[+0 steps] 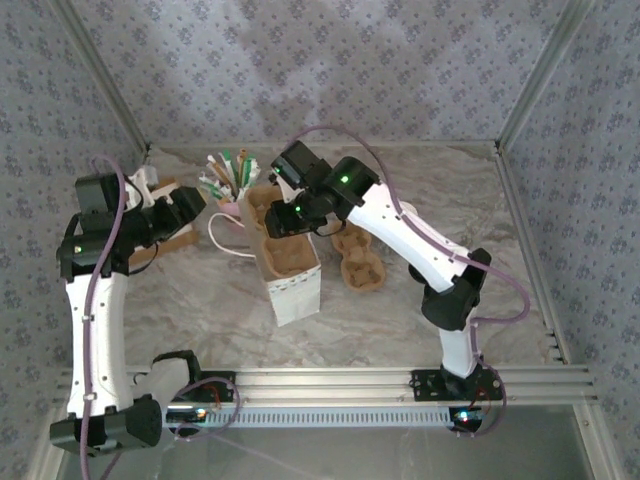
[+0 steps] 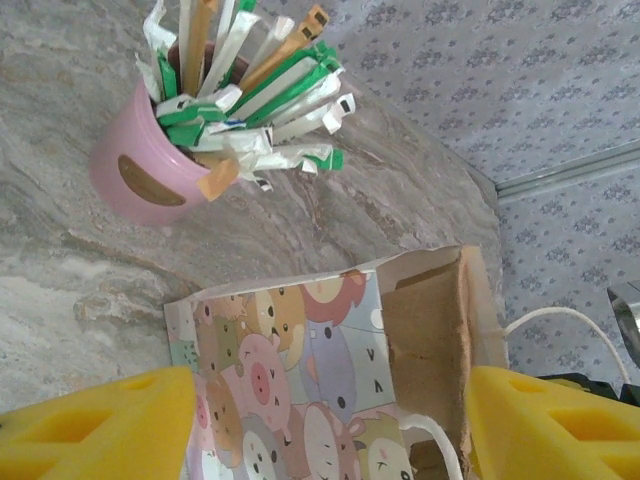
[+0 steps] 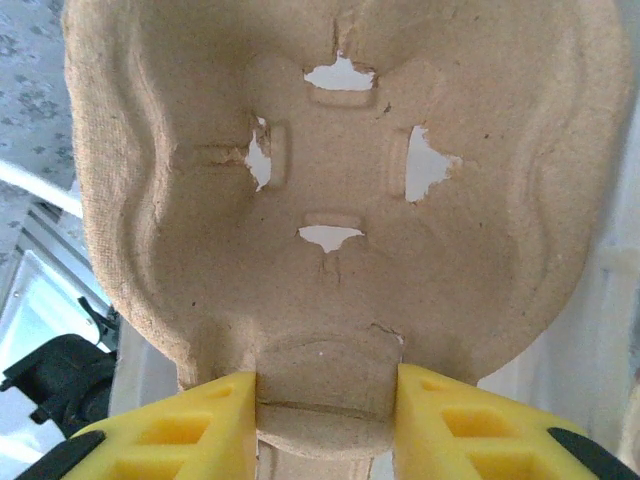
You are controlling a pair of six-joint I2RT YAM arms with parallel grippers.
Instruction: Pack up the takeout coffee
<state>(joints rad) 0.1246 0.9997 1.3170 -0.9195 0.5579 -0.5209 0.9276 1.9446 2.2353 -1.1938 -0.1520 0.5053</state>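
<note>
My right gripper [image 3: 325, 400] is shut on the centre tab of a brown pulp cup carrier [image 3: 340, 150], whose empty cup wells face the camera. From above, that carrier [image 1: 283, 250] sits at the mouth of a paper bag [image 1: 298, 290] in the middle of the table, with the right gripper [image 1: 275, 222] over it. The bag [image 2: 290, 350] has a cartoon animal print and a white cord handle. My left gripper [image 2: 330, 430] is open, its yellow fingers standing to either side of the bag's near edge. The takeout coffee is mostly hidden behind my right arm.
A pink cup [image 2: 140, 175] full of wrapped straws stands just beyond the bag, at the back left [image 1: 226, 205]. A second pulp carrier [image 1: 360, 262] lies on the marble tabletop right of the bag. Patterned walls close in the back and sides.
</note>
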